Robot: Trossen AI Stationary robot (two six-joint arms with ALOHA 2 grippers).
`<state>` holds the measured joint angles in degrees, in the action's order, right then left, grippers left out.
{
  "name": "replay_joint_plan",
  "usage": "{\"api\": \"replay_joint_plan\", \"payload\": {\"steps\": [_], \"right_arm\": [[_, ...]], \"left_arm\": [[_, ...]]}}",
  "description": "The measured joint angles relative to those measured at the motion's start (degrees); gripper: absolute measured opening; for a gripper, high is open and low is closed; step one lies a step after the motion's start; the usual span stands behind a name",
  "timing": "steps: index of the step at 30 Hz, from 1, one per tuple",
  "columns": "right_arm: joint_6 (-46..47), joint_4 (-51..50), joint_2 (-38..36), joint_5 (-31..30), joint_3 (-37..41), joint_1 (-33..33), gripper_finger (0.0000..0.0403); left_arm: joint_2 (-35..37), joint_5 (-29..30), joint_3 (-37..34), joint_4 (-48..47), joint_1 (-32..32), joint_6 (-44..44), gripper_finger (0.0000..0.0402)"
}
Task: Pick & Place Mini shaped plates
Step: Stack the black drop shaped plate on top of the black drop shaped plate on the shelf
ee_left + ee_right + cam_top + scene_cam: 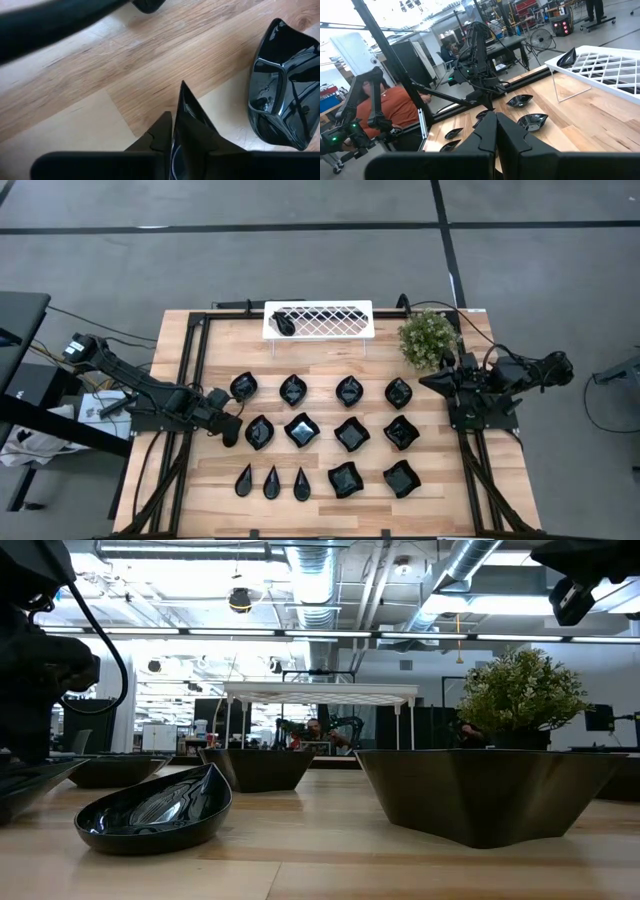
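1. Nearest the front edge of the wooden table (440,500) is a row of five mini shaped plates. Three slim teardrop dishes (271,482) lie side by side on the left, and two squarish dishes (344,479) lie to their right, apart from one another.
2. The middle row holds four diamond-shaped dishes (302,430), evenly spaced and not touching.
3. The left gripper (228,426) is at the left end of that middle row, low over the table and just beside the leftmost diamond dish (259,432).
4. In the left wrist view its two fingers (152,140) are drawn nearly together, clamped on the thin rim of a glossy pointed dish (182,107) that stands up between them. I cannot tell whether this dish is clear of the wood.
5. The far row has four rounded flower-shaped dishes (293,390), one behind each middle-row dish.
6. The right gripper (440,383) hangs at the right side of the table, level with the far row and just right of its last dish. Its fingers are pressed together with nothing between them, as the right wrist view shows.
7. A small potted plant (430,338) stands behind the right gripper, near the far right corner.
8. At the far edge sits the white lattice rack (330,320), with one rack dish (285,324) lying at its left end.
9. Beyond the table, a person in an orange shirt (390,115) sits in the room.
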<state>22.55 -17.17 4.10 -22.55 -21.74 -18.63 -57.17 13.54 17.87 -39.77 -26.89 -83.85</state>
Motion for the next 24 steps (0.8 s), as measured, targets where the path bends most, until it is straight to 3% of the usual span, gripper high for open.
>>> {"api": "replay_joint_plan", "payload": {"steps": [5, 24], "right_arm": [[0.0, 0.0, 0.0, 0.0, 0.0, 0.0, 0.0000], [0.0, 0.1, 0.0, 0.0, 0.0, 0.0, 0.0000]], "left_arm": [[0.0, 0.0, 0.0, 0.0, 0.0, -0.2, 0.0008], [3.9, -1.9, 0.0, -0.4, 0.0, -0.6, 0.0004]]}}
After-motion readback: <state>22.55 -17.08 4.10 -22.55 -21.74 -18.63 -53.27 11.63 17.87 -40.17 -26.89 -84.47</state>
